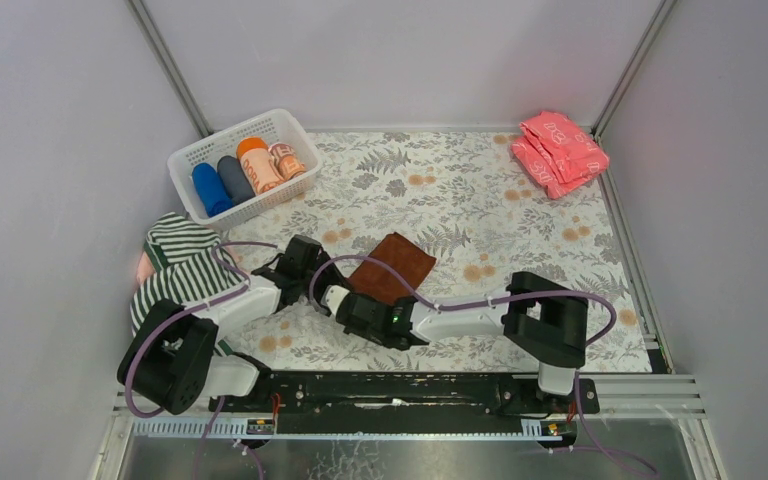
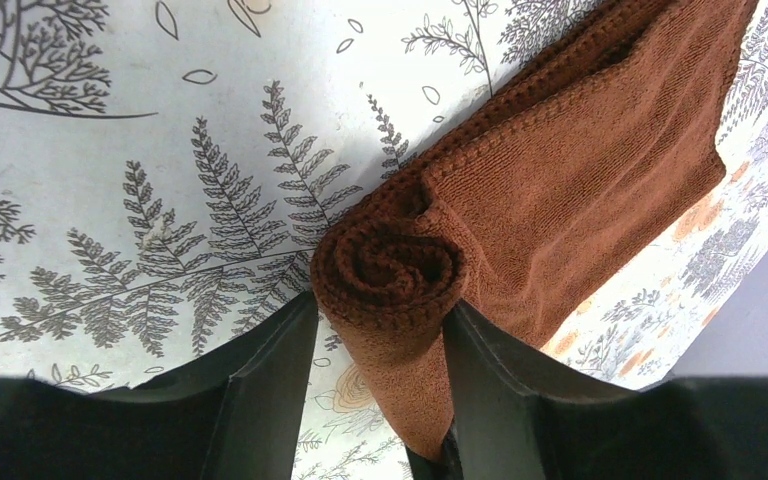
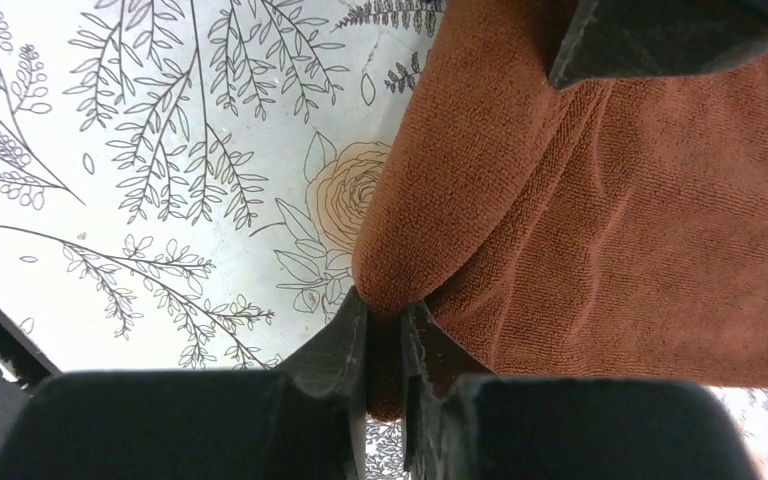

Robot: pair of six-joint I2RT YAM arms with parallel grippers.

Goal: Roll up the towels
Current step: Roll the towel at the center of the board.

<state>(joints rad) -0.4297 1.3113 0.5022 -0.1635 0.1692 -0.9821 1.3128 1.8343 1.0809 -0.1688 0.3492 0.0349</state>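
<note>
— What's that brown cloth?

— Terry; a rust-brown towel (image 2: 560,170), nubbly, with a ribbed hem; it lies flat near the middle of the fern-and-rose tablecloth (image 1: 520,220), except for its near-left end, which is coiled into a tight spiral

— Who has hold of it?

— The right gripper; the left gripper (image 2: 380,305) has its black jaws either side of the coil, opening; the right gripper (image 3: 382,308) has its jaws nearly together, pinching a folded edge of the same towel just beside

— And the arms?

— Low over the table; the left reaches forward and rightward from its base; the right stretches leftward, elbow bent; the wrists meet at the towel's near end

— Anything else?

— Striped towels (image 1: 175,262) heaped at the left edge; pink towels (image 1: 560,150) stacked in the far right corner; a white slotted basket (image 1: 182,185) holding rolled cloths (image 1: 245,172), blue, grey, orange
</note>
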